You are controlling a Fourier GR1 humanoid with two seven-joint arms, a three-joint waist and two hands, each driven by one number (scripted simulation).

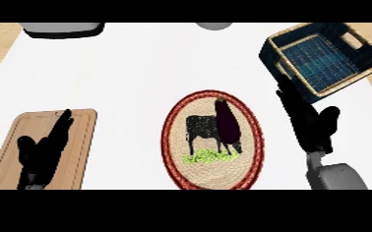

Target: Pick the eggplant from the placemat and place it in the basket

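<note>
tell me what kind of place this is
Most likely a kitchen. A white counter holds a wooden cutting board, an oval placemat with an eggplant lying on it, and a woven basket.

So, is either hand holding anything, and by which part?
Nothing is held: left hand and right hand are open, and the eggplant lies untouched on the placemat.

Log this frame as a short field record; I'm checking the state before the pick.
eggplant: on the placemat, unheld
placemat: oval, red-rimmed, counter centre
basket: dark blue, far right
right hand: open, between placemat and basket
left hand: open, over the cutting board
</note>
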